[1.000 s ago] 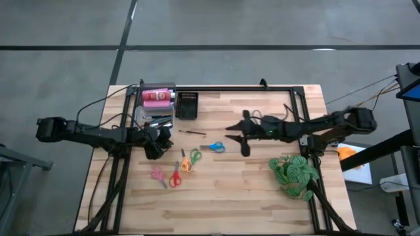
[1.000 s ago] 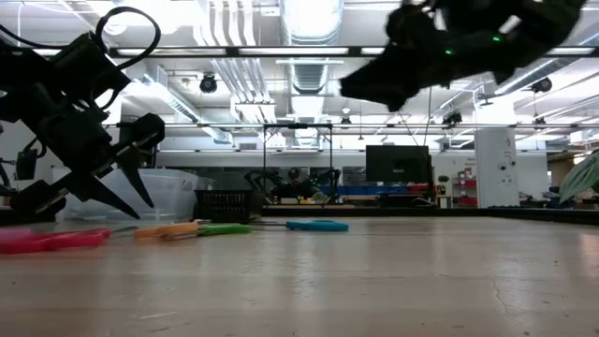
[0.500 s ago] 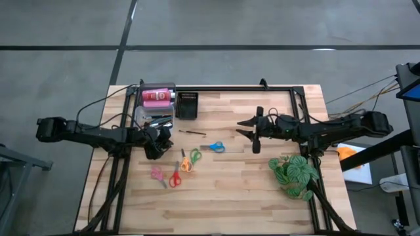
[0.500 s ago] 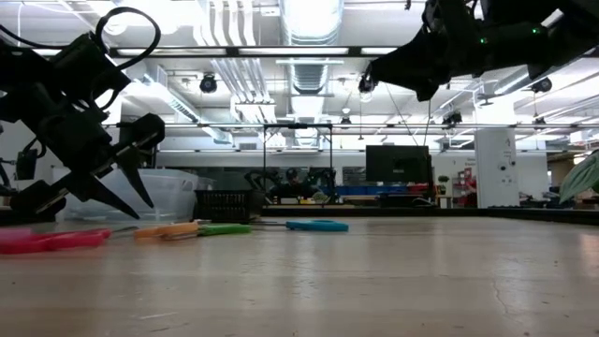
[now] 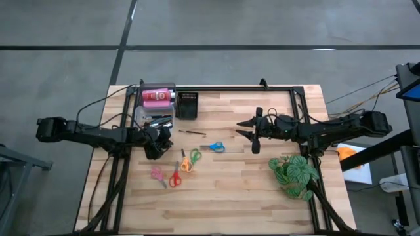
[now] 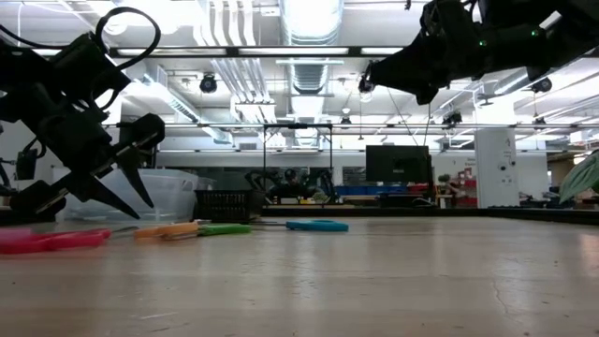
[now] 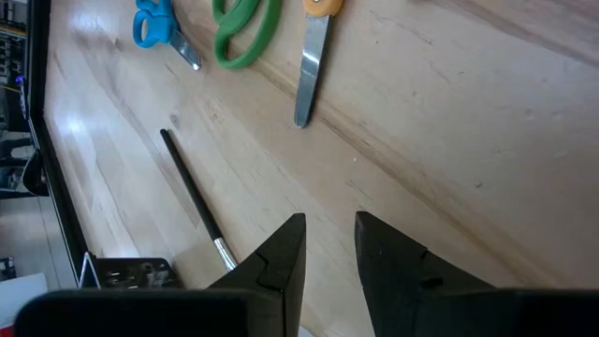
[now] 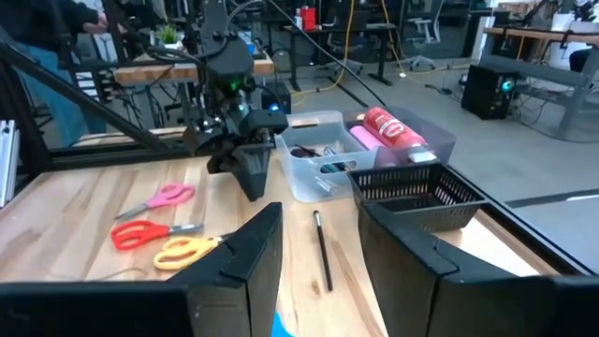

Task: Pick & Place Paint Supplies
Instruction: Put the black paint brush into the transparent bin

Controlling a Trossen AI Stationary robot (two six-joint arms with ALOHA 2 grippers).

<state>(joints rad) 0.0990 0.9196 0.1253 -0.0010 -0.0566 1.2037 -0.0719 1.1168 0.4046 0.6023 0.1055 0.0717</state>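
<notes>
Several scissors lie flat on the table: blue (image 5: pixel 213 147), orange and green (image 5: pixel 190 159), red (image 5: pixel 175 177) and pink (image 5: pixel 157 174). A thin black brush (image 5: pixel 192 132) lies alone near the middle. Pink paint bottles (image 5: pixel 156 98) lie in a clear tub (image 5: pixel 146 118) at the far left, which also holds brushes. My left gripper (image 5: pixel 157 141) hangs open beside the tub, slanting down over the bare table near the brush (image 7: pixel 192 201), with nothing between its fingers. My right gripper (image 5: pixel 241 128) stands open and about level, high above the table at middle right, and is empty.
A black mesh tray (image 5: pixel 187 105) stands next to the tub at the far edge. A green leafy plant (image 5: pixel 293 174) sits near the right front corner. A black frame runs along the table's far and side edges.
My right gripper has drawn back toward the table's right edge and risen a little, then held still. It stays open and empty. My left gripper and all the supplies have kept still.
</notes>
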